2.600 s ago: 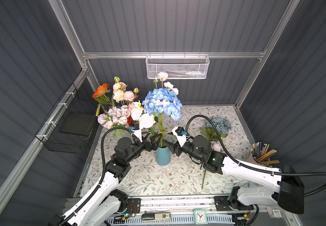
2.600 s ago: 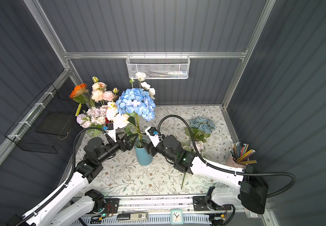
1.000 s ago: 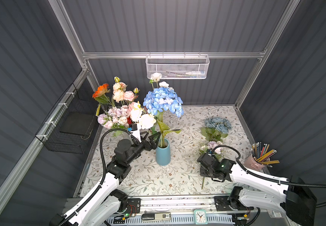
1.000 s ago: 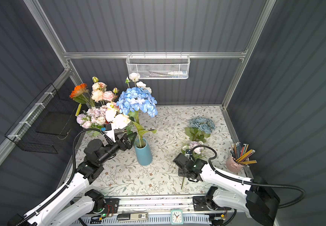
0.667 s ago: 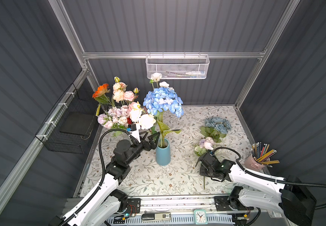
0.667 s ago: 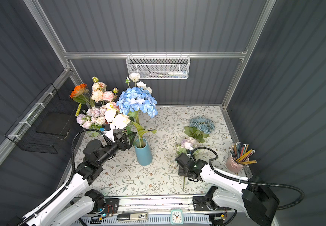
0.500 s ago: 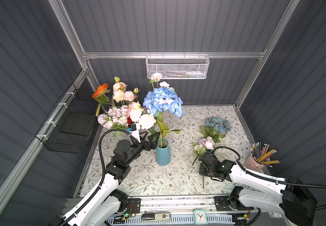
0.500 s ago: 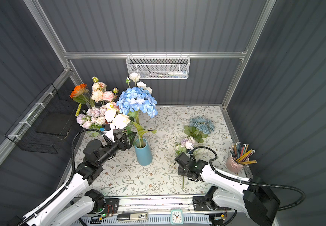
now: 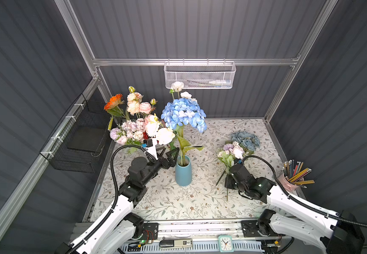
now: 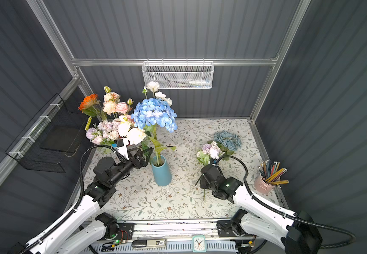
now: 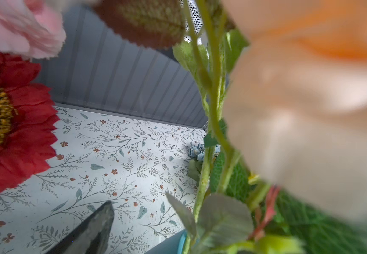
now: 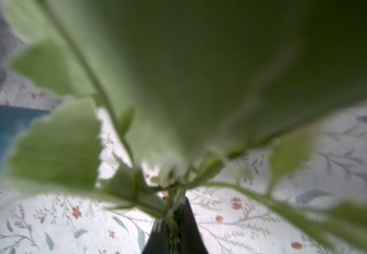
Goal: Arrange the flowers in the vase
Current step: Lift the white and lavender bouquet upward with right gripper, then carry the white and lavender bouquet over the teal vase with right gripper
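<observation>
Finds right gripper clamped on stems of lilac bunch, right of vase; left gripper gaping beside vase mouth.

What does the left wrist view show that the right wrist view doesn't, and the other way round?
Only the left wrist view: a red daisy-like head, a pink head, a blurred peach bloom, green stems and, in the distance, the dusty-blue roses lying on the floral mat. Only the right wrist view: the right gripper, jaws shut on the stem of a leafy bunch whose blurred leaves fill most of the picture. Both: that mat and part of the blue vase.
</observation>
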You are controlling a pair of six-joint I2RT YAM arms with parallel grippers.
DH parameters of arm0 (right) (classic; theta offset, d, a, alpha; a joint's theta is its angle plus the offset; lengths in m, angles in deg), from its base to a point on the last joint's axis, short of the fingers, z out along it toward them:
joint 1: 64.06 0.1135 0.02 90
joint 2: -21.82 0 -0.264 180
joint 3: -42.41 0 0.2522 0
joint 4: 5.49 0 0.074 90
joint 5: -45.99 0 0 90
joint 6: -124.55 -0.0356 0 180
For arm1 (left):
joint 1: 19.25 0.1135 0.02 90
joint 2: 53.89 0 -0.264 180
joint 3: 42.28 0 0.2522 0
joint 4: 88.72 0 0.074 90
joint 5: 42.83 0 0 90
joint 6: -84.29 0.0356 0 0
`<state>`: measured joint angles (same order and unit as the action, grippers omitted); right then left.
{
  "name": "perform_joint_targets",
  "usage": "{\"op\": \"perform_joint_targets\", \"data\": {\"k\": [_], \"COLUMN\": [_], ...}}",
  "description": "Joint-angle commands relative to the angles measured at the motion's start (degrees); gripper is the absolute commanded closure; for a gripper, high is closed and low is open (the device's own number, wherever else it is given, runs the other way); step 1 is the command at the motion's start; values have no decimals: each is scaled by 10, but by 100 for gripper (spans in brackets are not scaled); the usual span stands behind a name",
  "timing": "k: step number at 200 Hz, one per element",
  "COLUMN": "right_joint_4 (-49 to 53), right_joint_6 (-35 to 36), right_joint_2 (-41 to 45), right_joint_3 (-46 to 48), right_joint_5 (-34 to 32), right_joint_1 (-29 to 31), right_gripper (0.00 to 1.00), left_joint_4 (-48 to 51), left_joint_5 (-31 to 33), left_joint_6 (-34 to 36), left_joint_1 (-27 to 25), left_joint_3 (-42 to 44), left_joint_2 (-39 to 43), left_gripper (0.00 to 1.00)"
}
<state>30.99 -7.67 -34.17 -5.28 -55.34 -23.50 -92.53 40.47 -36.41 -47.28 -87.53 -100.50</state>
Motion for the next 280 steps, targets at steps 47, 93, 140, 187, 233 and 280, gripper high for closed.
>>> {"op": "perform_joint_targets", "data": {"k": [47,93,140,187,233,280], "right_joint_4": [-223,-307,-395,-466,-523,-586], "right_joint_6": [173,256,324,397,425,441], "right_joint_2": [-52,-47,0,41,9,-78], "right_joint_3": [-113,-180,-190,-171,-164,-180], "right_joint_5": [54,107,184,212,270,292], "right_joint_1": [-48,-48,-42,1,71,145], "right_gripper": [100,100,100,100,100,100], "left_joint_4": [14,15,20,16,17,61], "left_joint_5": [10,10,9,5,0,-3], "left_joint_6": [-6,-9,-7,-7,-11,-2], "left_joint_1": [2,1,2,2,1,1], "left_joint_3": [-7,-5,-5,-6,-7,-12], "left_joint_2": [-4,-1,-4,-15,-21,0], "left_gripper": [0,0,0,0,0,0]}}
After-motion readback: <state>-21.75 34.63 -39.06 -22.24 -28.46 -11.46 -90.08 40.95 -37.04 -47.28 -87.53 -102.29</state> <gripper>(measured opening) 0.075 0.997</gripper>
